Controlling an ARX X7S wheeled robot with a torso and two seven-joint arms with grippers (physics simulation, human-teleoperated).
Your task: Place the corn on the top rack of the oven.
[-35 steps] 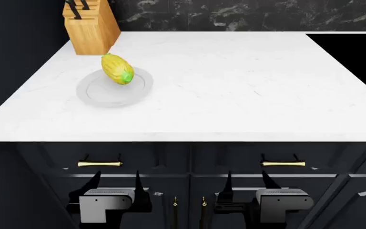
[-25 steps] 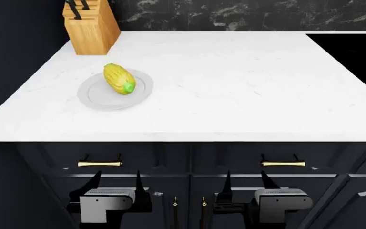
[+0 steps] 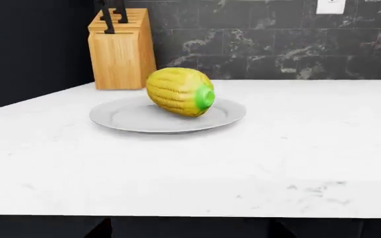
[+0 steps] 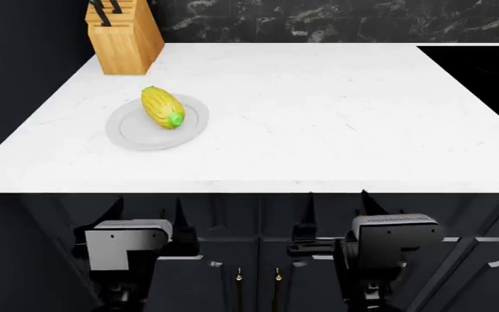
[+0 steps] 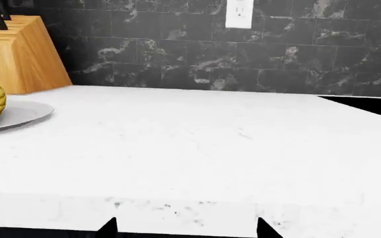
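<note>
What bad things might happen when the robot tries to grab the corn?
The corn is round and lies loose on a plate, so it might roll off when touched. The plate could slide too. The knife block stands close behind, so the left end effector might bump it.

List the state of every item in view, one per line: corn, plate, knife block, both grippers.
corn: lying on its side on the plate, not gripped.
plate: flat on the countertop, holding the corn.
knife block: upright at the counter's back corner, knives in.
left gripper: open, empty, below the counter edge.
right gripper: open, empty, below the counter edge.
</note>
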